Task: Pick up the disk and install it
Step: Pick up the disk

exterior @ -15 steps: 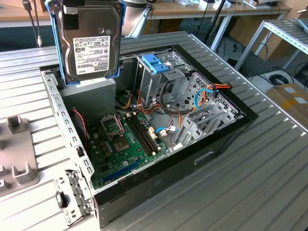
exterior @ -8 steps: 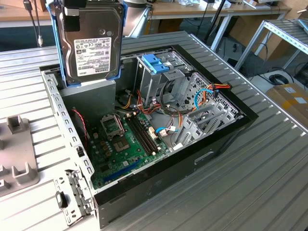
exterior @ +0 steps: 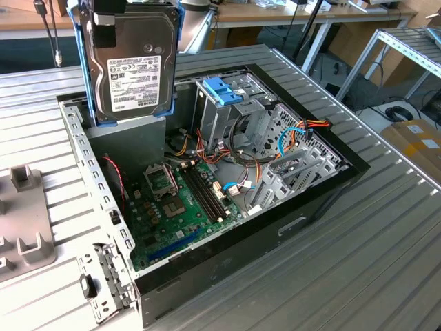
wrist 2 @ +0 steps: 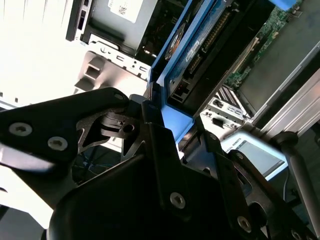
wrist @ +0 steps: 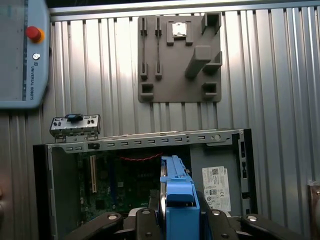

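Exterior view, from its left: a grey fixture plate lies flat on the table, cut off by the frame edge. Next comes the disk, upright in the air over the case's far corner on the exterior view's left. Its label faces the camera and a blue carrier runs round its edges. The gripper pinches it from above and is mostly cropped by the frame. A grey power-supply box sits below the disk, partly hidden behind it. Then the open computer case: green motherboard, a metal cage topped by a blue bracket, and tangled coloured cables toward the exterior view's right.

The first wrist view looks straight down and adds a teach pendant with a red button, lying on the table. It also shows the fixture plate's whole outline and a small metal panel just outside the case wall. Here the disk is edge-on, with black fingers pressed against both sides of the carrier. The second wrist view is very close: fingers are clamped on the carrier's blue rim, and the disk's connector end shows. Glare washes out a large part of this view, so what lies there is hard to make out.

The surface is ribbed aluminium. Behind it are wooden benches, a metal rack and a cardboard box.
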`<state>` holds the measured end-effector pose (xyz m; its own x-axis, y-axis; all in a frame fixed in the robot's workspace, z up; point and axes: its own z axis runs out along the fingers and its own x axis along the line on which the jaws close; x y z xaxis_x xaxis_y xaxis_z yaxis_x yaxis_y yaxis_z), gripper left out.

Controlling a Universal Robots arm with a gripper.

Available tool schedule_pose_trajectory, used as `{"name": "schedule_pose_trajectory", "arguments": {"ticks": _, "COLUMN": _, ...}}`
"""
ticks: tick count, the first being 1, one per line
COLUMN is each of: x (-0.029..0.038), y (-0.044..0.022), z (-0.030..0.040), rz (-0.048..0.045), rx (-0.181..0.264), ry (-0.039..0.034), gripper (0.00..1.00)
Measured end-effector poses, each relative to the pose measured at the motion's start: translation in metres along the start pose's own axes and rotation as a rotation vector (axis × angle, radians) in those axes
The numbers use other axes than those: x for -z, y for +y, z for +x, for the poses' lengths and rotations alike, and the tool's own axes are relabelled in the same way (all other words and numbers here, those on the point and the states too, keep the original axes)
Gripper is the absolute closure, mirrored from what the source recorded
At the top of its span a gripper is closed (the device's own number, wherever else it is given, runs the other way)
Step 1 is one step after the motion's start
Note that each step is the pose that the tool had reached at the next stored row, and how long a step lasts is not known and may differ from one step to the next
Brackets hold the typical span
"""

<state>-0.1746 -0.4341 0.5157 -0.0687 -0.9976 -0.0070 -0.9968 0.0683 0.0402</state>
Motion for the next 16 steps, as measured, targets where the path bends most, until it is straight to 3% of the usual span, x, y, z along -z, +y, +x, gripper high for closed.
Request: {"name": "schedule_pose_trajectory", "arguments": {"ticks": 16, "x": 0.0000, "y": -0.0008, "z": 0.0112, "rz": 0.0000, "rx": 0.000, "ry": 0.0000, "gripper": 0.63}}
